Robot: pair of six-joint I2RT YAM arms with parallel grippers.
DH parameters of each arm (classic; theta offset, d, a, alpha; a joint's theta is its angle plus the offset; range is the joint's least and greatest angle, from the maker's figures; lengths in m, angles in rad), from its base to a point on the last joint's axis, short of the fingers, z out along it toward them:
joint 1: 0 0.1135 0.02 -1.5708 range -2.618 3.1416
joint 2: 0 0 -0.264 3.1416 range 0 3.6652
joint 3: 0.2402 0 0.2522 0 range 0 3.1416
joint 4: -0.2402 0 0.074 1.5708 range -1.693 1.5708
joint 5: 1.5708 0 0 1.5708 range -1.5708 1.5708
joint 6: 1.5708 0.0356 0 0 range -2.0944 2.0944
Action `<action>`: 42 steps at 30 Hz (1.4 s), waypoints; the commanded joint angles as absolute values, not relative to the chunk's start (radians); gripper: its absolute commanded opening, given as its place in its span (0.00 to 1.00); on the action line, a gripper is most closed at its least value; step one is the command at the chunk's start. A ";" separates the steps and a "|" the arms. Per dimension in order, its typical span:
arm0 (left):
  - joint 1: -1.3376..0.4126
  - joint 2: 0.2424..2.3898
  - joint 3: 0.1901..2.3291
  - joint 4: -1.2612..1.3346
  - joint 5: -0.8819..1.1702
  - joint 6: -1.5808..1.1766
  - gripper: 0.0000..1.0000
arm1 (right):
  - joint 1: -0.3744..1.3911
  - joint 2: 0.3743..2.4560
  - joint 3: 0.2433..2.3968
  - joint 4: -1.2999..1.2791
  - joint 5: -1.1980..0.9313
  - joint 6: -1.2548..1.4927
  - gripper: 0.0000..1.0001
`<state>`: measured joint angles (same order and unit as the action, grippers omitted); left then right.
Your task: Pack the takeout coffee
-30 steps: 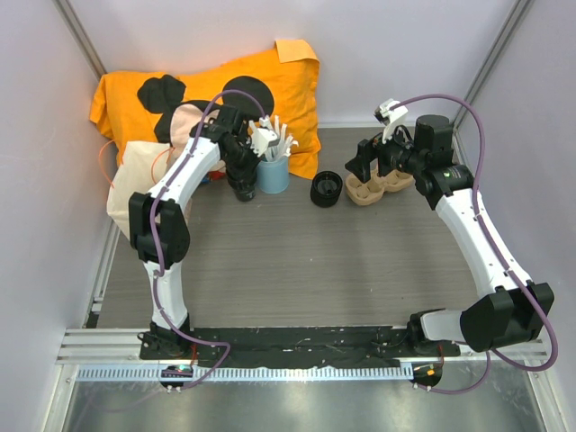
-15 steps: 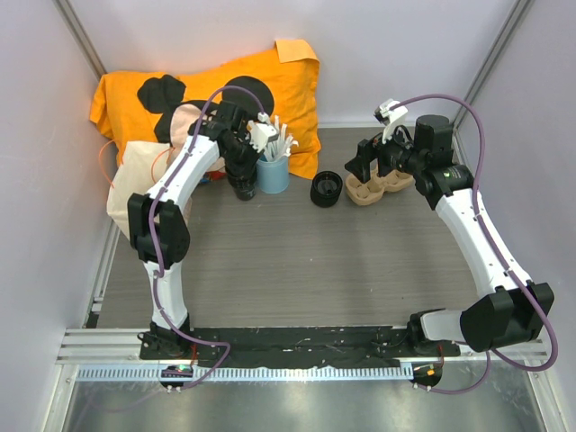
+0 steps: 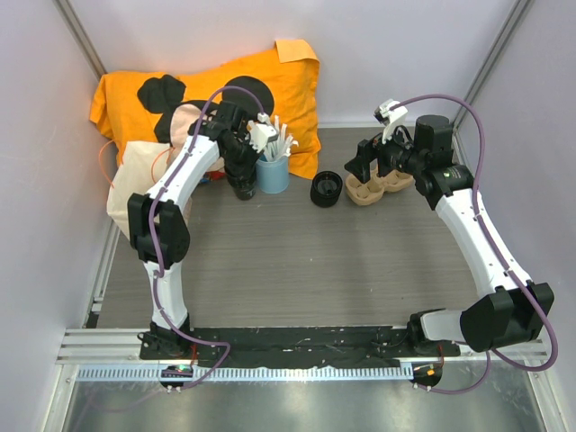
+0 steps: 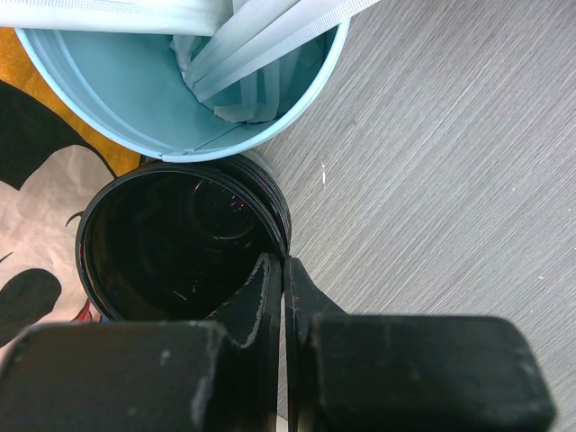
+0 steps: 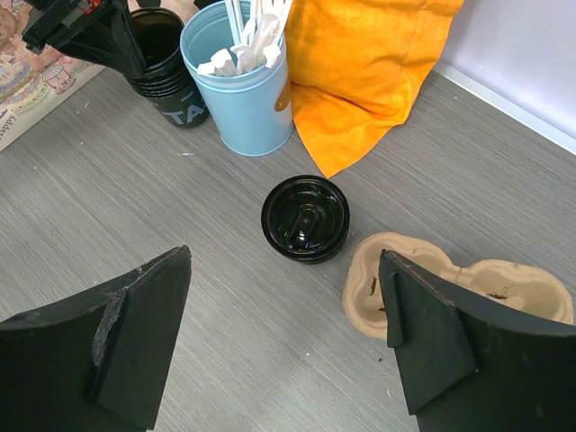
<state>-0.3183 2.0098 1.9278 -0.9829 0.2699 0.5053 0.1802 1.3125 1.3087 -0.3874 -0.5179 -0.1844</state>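
My left pincer (image 4: 285, 265) is clenched on the rim of the takeout coffee (image 4: 171, 261), one finger inside the black edge and one outside. In the left wrist view the dark cup fills the lower left, and the fingers rise from the bottom centre to its right-hand side. Above it sits the blue cup (image 4: 108, 99), just beside the coffee.

From overhead, the coffee (image 3: 243, 189) stands at upper left of centre, under the left pincer (image 3: 241, 171). In the right wrist view it stands at upper left (image 5: 180, 103), ridged near the top and with pale letters on its body.

My right pincer (image 5: 283, 256) hangs released, fingers spread wide and well apart from the coffee. A black round piece (image 5: 305, 219) lies ahead of it, with a pulp carrier (image 5: 364, 283) by its right-hand finger. White sticks (image 5: 247, 36) fill the blue cup.

The tabletop (image 3: 297, 261) is grey with a wood grain. An orange cloth (image 3: 270, 81) lies along its far edge, and pale walls (image 3: 378, 54) close the space.
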 commanded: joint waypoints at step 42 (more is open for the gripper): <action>-0.313 2.039 1.988 -1.019 0.301 0.477 0.19 | 0.179 1.278 1.312 -0.334 -0.525 -0.186 0.90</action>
